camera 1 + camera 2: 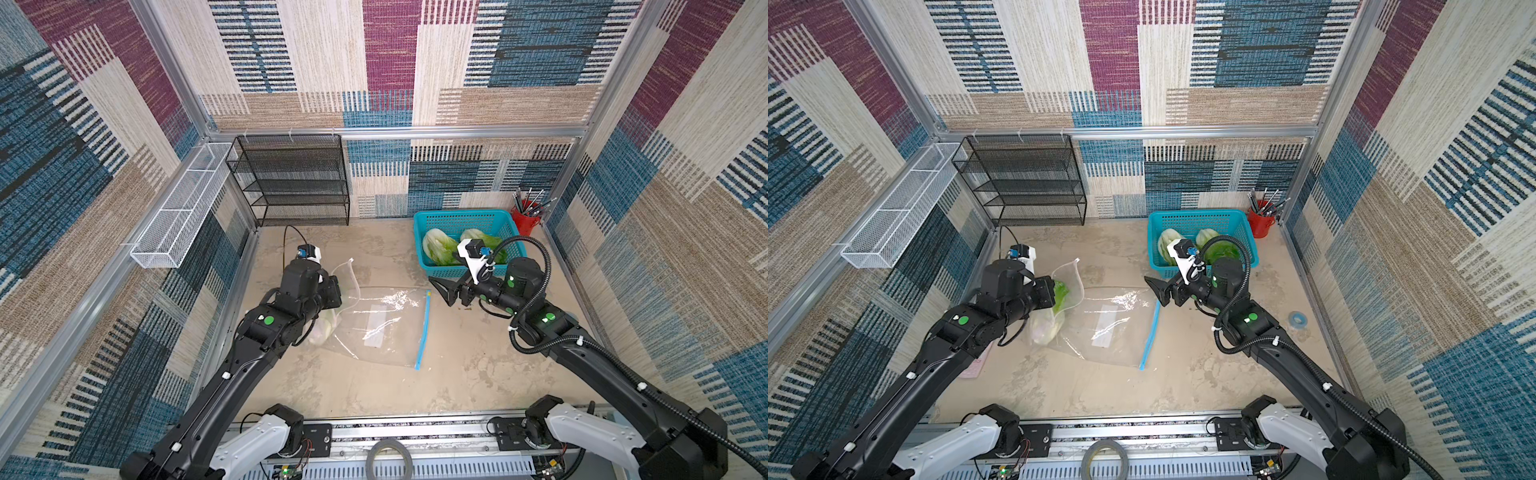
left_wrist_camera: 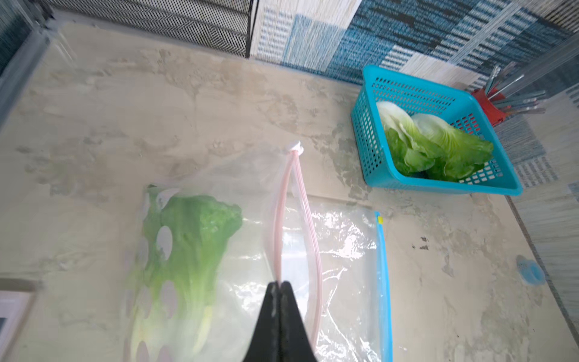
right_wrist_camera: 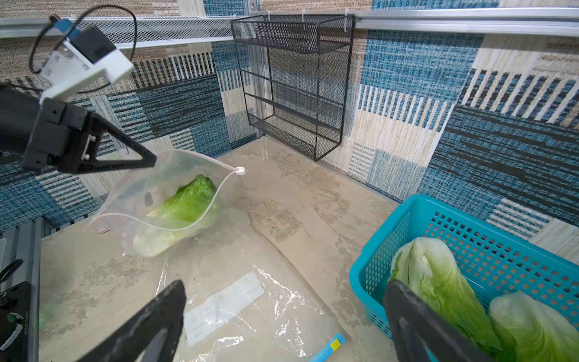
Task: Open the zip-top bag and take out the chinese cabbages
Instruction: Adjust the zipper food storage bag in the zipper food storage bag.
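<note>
A clear zip-top bag with a pink zip track stands at the left of the table, its mouth gaping open. One of the chinese cabbages lies inside it, green leaves toward the mouth. My left gripper is shut on the pink rim and holds that edge up. Two more chinese cabbages lie in the teal basket at the back right. My right gripper hangs open beside the basket, nothing between its fingers.
A second clear bag with a blue zip lies flat in the middle, under the right gripper. A black wire rack and a white wire tray line the back left. A red pen cup stands in the back right corner.
</note>
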